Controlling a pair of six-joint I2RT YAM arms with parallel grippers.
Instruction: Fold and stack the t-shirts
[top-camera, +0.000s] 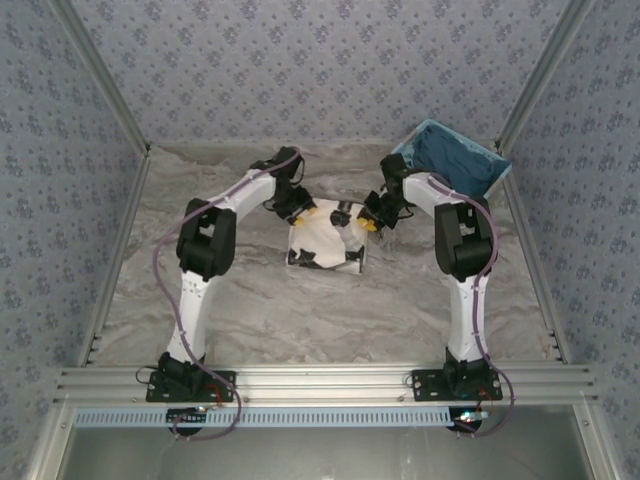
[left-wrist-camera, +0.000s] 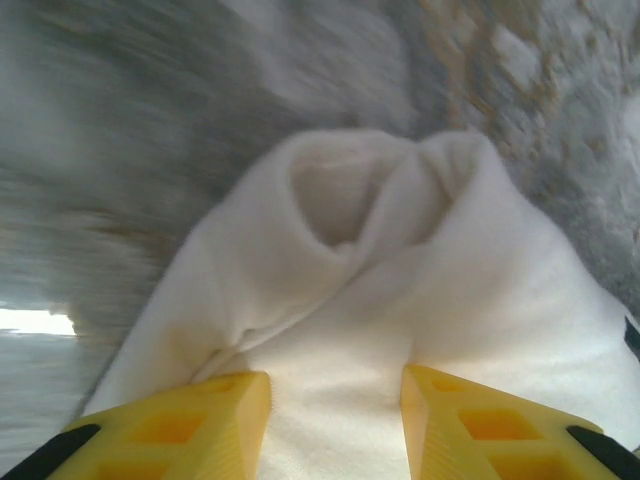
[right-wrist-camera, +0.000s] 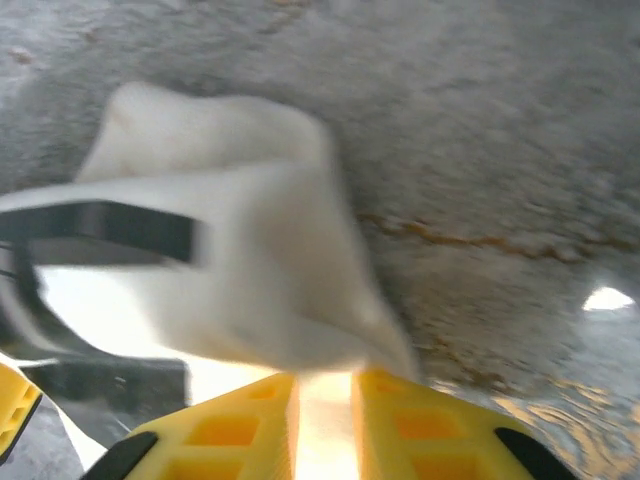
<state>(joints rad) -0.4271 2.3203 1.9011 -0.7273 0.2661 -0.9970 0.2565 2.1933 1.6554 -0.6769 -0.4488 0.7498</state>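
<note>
Yellow left jaws, right up against the lens in the left wrist view, are open over the shirt (left-wrist-camera: 400, 280). Cloth lies beneath the gap, but they're not gripping, and they stand fairly wide. In the right wrist view the right jaws are almost together with a thin pinch of shirt edge between them. The rest of the cloth hangs off to the left. Both are at the same shirt.

Location: the shirt sits mid-worktop (top-camera: 250, 300) between the two arms, well apart from the blue basket (top-camera: 470, 160) in the far right corner.

Progress, my read: mid-fold. From above the shirt is a compact squarish packet, much narrower than a spread tee, so part of the folding looks done. The jaws are on its far edge, one near each corner, which looks like setup for carrying that edge over toward the near one. Left to do: finish this fold, flatten, then stack. I count one shirt on the worktop, and stacking isn't started as far as I can judge. There's blue cloth in the basket.

View differences: the top view gives the layout, meaning packet outline, arms converging and basket, but it's too small to read either grip. The wrist views give that. The cloth at the left is doubled into a rolled lip; the right is a thin edge. Wrist backgrounds are smeared, and the left cloth is sharp.
</note>
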